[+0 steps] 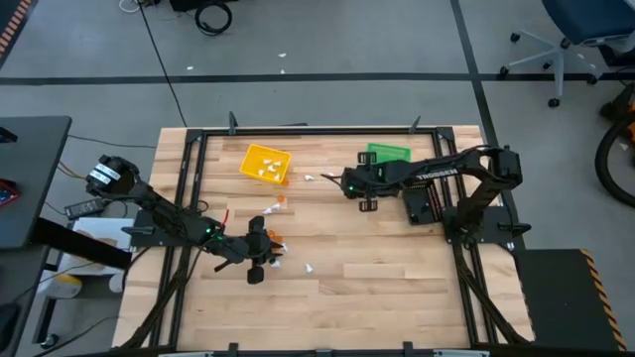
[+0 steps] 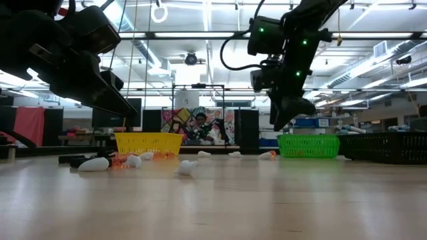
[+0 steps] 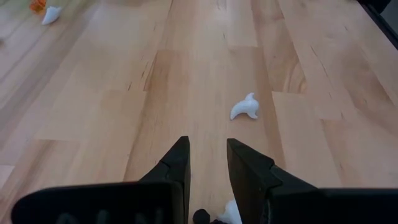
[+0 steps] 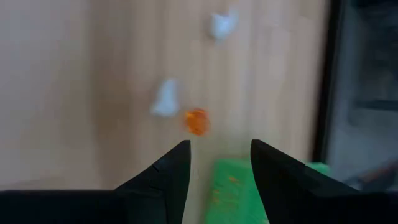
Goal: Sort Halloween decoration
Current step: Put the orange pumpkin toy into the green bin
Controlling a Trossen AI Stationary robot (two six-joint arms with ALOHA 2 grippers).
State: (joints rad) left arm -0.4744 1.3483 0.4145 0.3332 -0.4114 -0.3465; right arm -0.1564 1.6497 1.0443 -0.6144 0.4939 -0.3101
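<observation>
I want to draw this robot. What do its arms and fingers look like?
Both arms are black and jointed. The right arm has white lettering along it and a looping black cable, and small green lights glow on both. The left gripper and right gripper each end in two dark, wedge-shaped fingers with a gap between them. The left arm looks slimmer.

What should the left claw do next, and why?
Probably lower and close. The left gripper is open, low over the table, with a white trinket lying below its fingers. The right gripper hangs open above the table near the green bin.
</observation>
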